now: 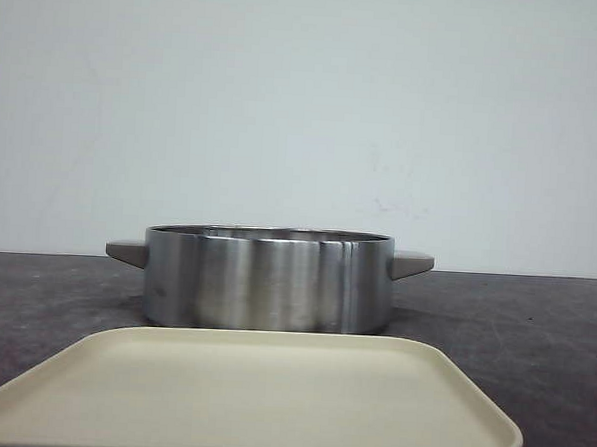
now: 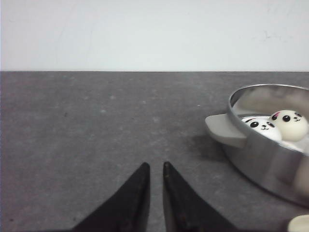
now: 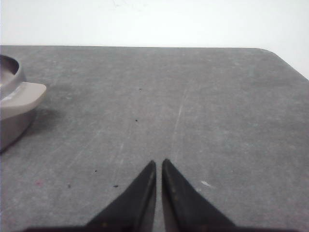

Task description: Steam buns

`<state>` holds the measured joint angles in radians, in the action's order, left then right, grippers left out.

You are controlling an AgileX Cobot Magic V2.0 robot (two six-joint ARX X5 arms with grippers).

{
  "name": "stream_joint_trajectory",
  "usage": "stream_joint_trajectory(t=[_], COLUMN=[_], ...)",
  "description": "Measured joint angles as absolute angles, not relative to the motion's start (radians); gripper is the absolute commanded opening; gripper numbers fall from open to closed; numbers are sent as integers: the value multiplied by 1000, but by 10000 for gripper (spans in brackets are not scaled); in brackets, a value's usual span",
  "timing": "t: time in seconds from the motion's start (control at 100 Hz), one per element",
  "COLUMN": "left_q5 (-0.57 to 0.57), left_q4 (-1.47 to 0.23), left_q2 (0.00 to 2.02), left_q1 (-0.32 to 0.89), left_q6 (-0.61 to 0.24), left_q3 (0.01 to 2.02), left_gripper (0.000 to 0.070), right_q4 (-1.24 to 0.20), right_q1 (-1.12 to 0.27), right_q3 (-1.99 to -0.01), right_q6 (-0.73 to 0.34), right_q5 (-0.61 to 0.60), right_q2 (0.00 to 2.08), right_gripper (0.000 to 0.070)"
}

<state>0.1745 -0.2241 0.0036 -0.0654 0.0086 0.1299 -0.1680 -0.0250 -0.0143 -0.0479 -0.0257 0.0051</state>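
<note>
With panda buns (image 2: 277, 126) already inside the steel pot (image 1: 267, 280), both nearly closed, empty claws, left (image 2: 155, 167) and right (image 3: 159, 164), should wait beside it, clear.

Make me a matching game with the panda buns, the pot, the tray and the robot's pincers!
Things:
1. buns
2. pot
3. tray
4. left gripper

Descriptions:
A. shiny silver with grey handles
B. cream, flat, nothing on it
C. black, fingertips nearly together
D. white with panda faces, inside the pot

Pairs: 1-D, 2-A, 3-B, 4-C
</note>
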Motion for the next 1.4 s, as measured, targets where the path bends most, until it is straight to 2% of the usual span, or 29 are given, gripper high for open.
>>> stream_joint_trajectory(t=[0.46,0.74,1.4], left_q5=[173,155,156], left_q4=[-175,-174,-174], left_q2=[5,5,5], left_q1=[-85,-95,-96], left_q6=[17,72,60], left_q3=[33,33,33], left_gripper=[0,0,0], right_q4=[-168,-168,-168], right_q1=[-25,-25,-25], right_q3=[-14,-14,-14], right_q6=[-48,-48,-48], right_q5=[-26,-26,-26], right_q2=[5,5,5], right_gripper=[13,13,13])
